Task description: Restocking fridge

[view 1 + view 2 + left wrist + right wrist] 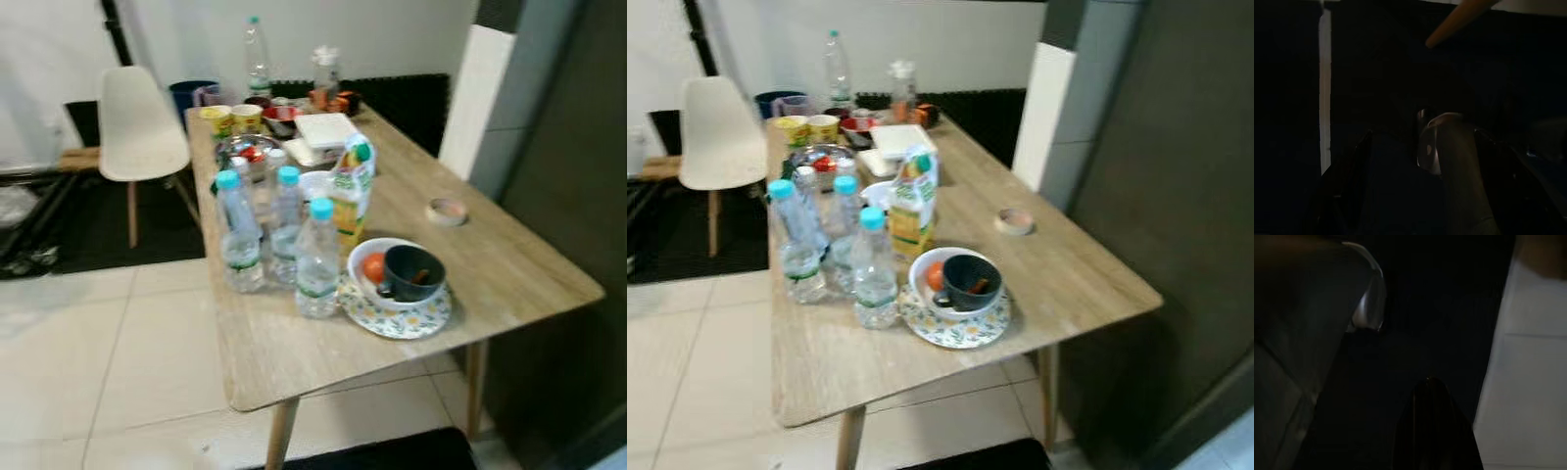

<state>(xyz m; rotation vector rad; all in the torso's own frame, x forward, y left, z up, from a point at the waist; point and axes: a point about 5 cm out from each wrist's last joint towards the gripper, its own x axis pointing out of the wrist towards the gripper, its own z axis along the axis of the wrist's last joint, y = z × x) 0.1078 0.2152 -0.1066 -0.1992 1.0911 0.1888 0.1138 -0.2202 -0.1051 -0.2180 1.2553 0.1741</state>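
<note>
Two grippers hang in shade; whether either gripper's fingers are apart or together cannot be told. Three water bottles (284, 240) stand clustered on the wooden table (509, 264), just beside a juice carton (351, 191) and a floral plate (397, 318) holding bowls.

No lettering can be read anywhere on the bench (509, 264). The three blue-capped water bottles (316, 259) carry green-and-white labels and the juice carton (351, 191) bears coloured print, but blur leaves every word, brand and number illegible. Both wrist views are too dark for text.
</note>
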